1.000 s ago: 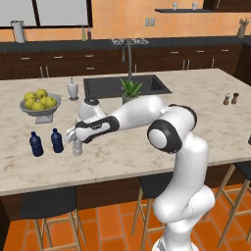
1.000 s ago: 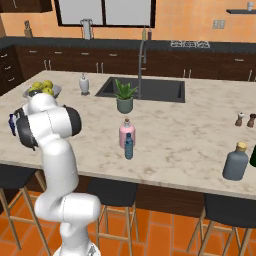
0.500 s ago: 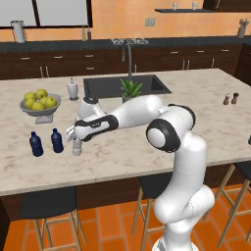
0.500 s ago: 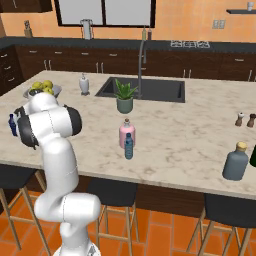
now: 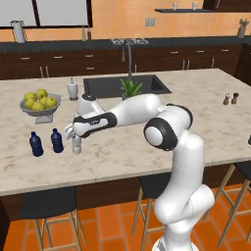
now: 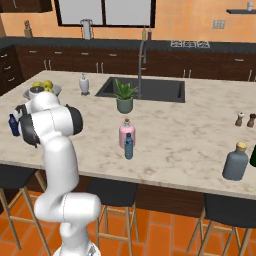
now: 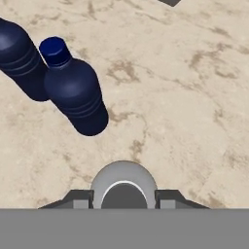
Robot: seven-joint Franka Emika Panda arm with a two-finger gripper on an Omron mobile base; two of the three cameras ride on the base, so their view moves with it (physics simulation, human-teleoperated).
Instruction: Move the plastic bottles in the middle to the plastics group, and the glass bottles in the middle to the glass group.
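Clear-grey bottle (image 5: pixel 76 145) gripped by pincer (image 5: pixel 73 134) from above, fingers (image 7: pixel 78 199) flanking cap, base at or just above counter (image 5: pixel 147 147). Positioned just beside navy bottles (image 5: pixel 45 143), probably for release into plastics group. Pink bottle (image 6: pixel 127 134), teal bottle (image 6: pixel 129 147) left mid-counter.

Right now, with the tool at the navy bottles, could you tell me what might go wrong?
1. The clear bottle in the tool stands close to the nearest navy bottle; a sideways drift could topple it.
2. Opening before it rests on the counter could tip it.
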